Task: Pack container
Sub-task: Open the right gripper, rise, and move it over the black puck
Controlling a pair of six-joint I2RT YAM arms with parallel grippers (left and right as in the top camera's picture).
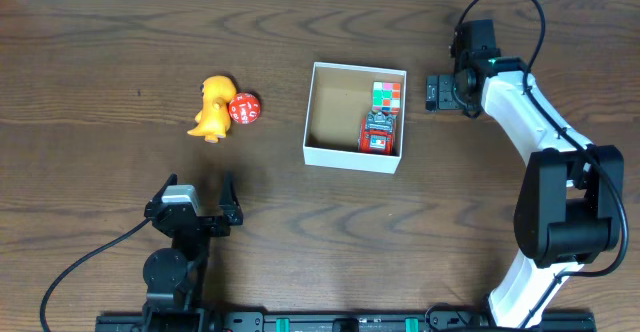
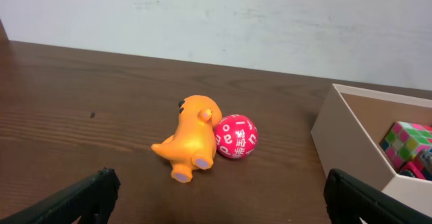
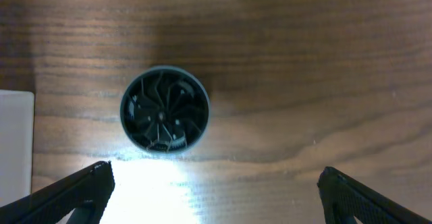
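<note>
Where the table (image 1: 100, 42) carries the whole set, we count one box (image 1: 345, 156), white-walled with a brown floor. It holds two toys. One colour-patched cube (image 1: 387, 94) sits in the box's far right corner. One red toy (image 1: 379, 132) lies just on the near side of the cube, along the box's right wall.

Outside the box we count two more toys, both well to its left. One is an orange figure (image 1: 212, 107). The other is a red ball (image 1: 244, 109) with white marks, touching the figure on the side that faces the box. We also count one dark round disc (image 3: 164, 115) with curved vanes, seen only from the right wrist. It lies on the table just right of the box's wall.

We count two pincers. The left pincer (image 1: 195, 204) has its fingers spread wide with nothing between them. It is well apart from the box, off the near left corner. In its wrist view, the box's left wall shows at the right and the figure and ball sit ahead. The right pincer (image 1: 436, 93) is likewise spread wide and holds nothing. It hangs just beside the box's right wall, near the far right corner and over the disc, so the box lies to its left.
</note>
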